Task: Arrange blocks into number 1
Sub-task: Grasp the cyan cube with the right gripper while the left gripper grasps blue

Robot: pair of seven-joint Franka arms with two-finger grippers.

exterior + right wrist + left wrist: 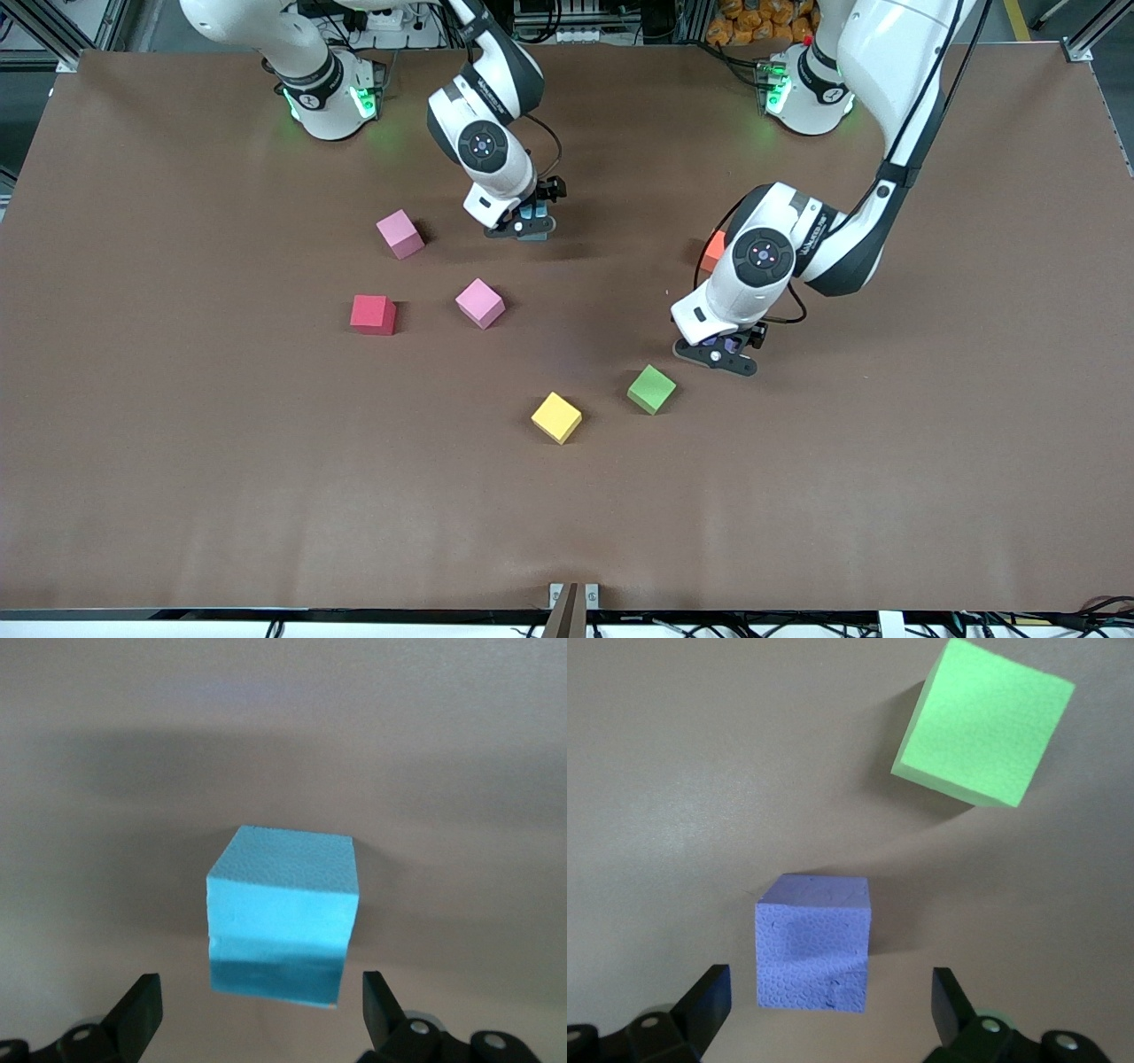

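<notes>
Green block (pixel 982 724) nr purple block (pixel 814 943), untouched

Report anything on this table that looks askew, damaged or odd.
Nothing is damaged or spilled. The blocks lie scattered and turned at different angles, not in a column: the green block and yellow block sit skewed. The left gripper brackets the purple block, the right gripper the teal block.

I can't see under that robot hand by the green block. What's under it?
A purple block sits on the table between the open fingers of the left end effector, untouched. The green block lies beside it. From the front, the arm covers most of the purple block.
</notes>
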